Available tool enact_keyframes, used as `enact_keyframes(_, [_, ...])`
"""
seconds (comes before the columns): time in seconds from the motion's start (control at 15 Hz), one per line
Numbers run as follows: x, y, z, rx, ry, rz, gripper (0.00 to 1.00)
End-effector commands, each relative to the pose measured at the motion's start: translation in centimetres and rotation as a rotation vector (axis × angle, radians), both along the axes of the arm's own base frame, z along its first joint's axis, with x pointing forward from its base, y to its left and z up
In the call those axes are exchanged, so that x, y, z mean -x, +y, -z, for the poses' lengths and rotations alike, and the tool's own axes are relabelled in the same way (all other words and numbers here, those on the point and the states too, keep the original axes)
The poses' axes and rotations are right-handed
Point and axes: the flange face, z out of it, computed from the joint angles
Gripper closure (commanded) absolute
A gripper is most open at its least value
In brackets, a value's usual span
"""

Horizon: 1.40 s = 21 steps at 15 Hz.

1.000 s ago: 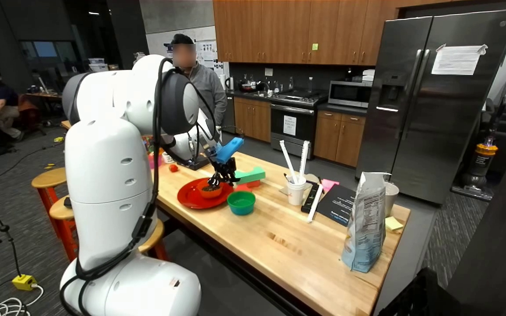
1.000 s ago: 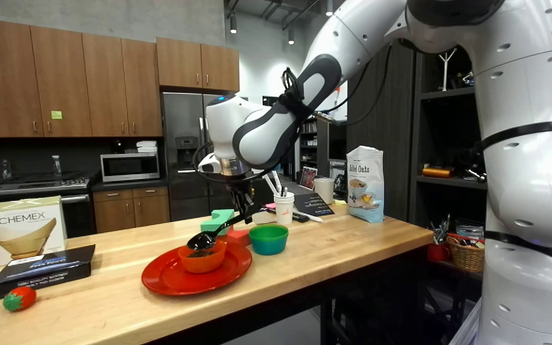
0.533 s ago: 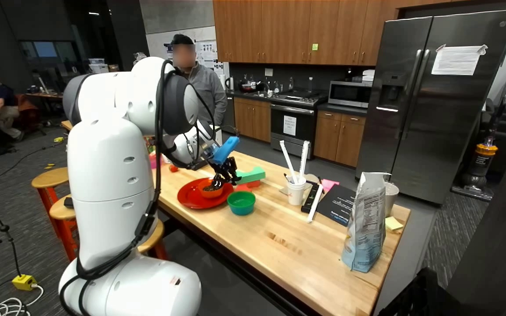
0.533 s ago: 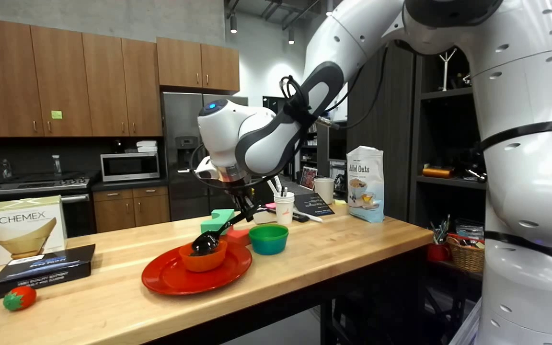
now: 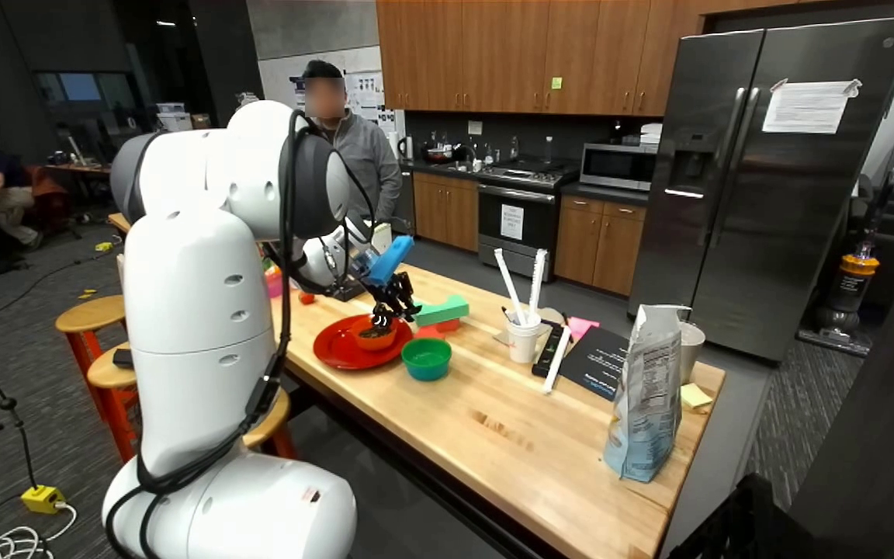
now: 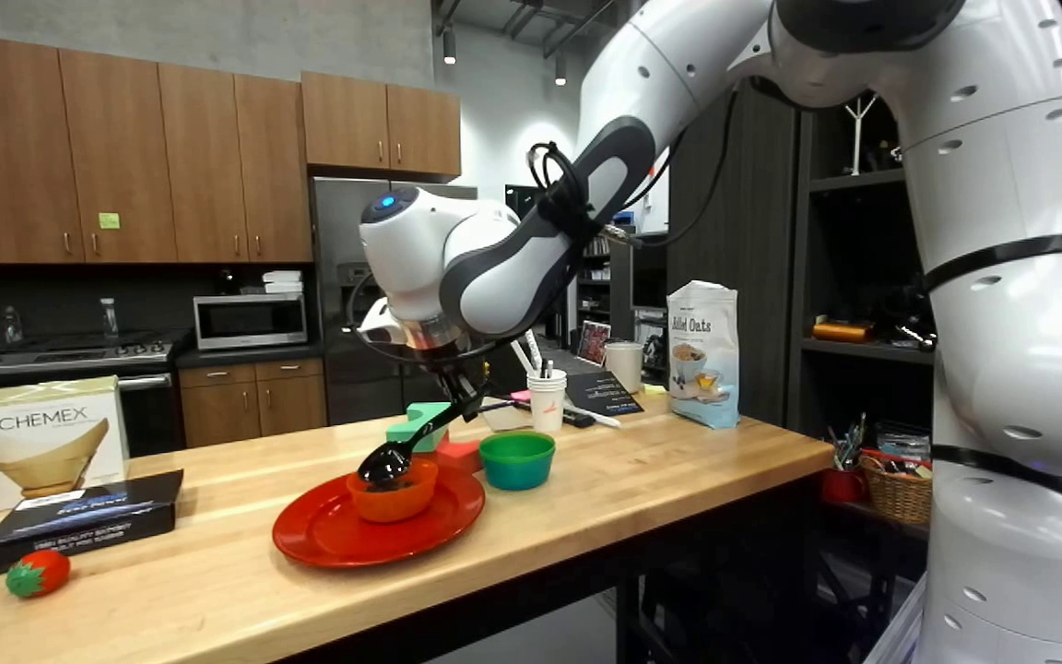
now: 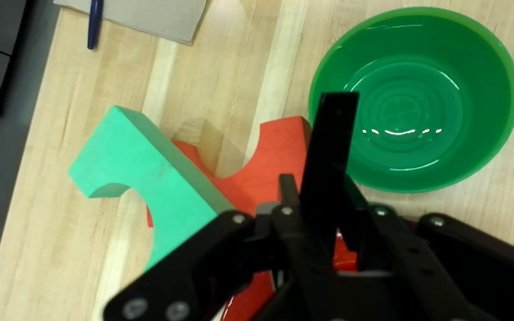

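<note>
My gripper [image 6: 468, 403] is shut on the handle of a black spoon [image 6: 385, 464], which slants down to the left in that exterior view. The spoon's head is over an orange bowl [image 6: 393, 503], at about rim height; whether it touches the rim I cannot tell. Dark bits [image 5: 374, 333] lie inside this bowl, which stands on a red plate [image 6: 328, 539]. In the wrist view the spoon handle [image 7: 331, 142] sticks up between the fingers, while its head is hidden. A green bowl [image 7: 411, 100] stands beside the plate, with nothing visible inside.
Green [image 7: 159, 178] and red [image 7: 275, 156] foam blocks lie close behind the plate. Farther along the table are a paper cup with straws [image 5: 523, 341] and an oats bag [image 6: 703, 355]. A toy strawberry [image 6: 39, 574] and boxes [image 6: 84, 521] sit at the other end.
The spoon's head dipped into the orange bowl, then rose and shifted toward the bowl's left side in an exterior view. Gripper and wrist moved left with it. The bowls and plate stayed about where they were.
</note>
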Motion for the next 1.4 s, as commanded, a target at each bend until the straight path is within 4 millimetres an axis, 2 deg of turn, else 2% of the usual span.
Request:
enact_keyframes(0.0, [-0.4,0.2,0.0,0.021,0.006,0.001,0.94])
enact_keyframes(0.33, [-0.6,-0.7,1.7,0.09,0.051,0.037,0.94])
enact_keyframes(0.67, [-1.1,-0.6,2.6,0.111,0.108,0.058,0.94])
enact_keyframes(1.2, [-1.8,-0.3,4.1,0.064,0.403,0.057,0.94])
enact_keyframes(1.33, [-2.0,-0.3,4.5,0.058,0.494,0.075,0.87])
